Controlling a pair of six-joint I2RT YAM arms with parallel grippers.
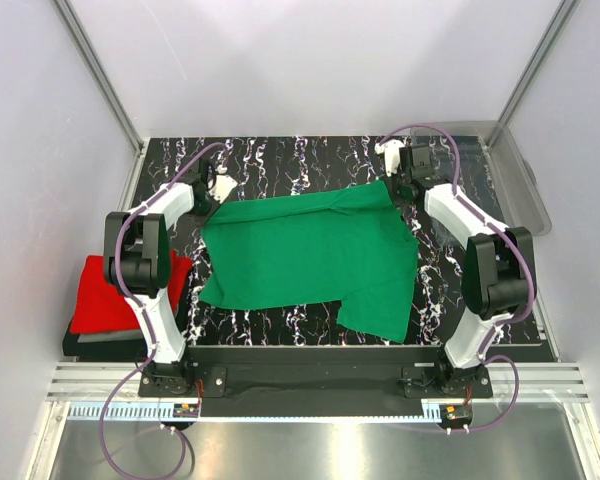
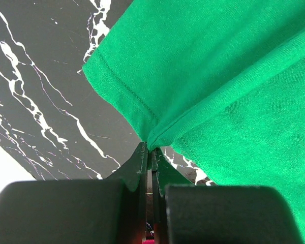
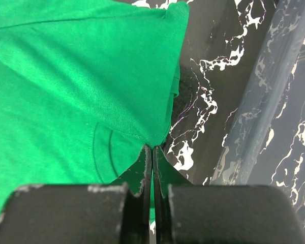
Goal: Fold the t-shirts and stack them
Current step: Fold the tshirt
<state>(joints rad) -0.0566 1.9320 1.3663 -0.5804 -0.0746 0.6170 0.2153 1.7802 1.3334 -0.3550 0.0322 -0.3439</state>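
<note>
Top external view: the green t-shirt (image 1: pixel 310 255) is spread out, a bit rumpled, in the middle of the black marbled tabletop (image 1: pixel 280 160), between the two arms. The left fingers (image 2: pixel 138 163) are clamped tight on a hemmed corner at its far left. The right fingers (image 3: pixel 142 165) are pinched shut on the cloth at its far right corner, near the clear plastic bin (image 1: pixel 520 185). The red t-shirt (image 1: pixel 105 290) sits folded at the near left beside the left arm, with the black t-shirt (image 1: pixel 110 337) peeking out underneath it.
</note>
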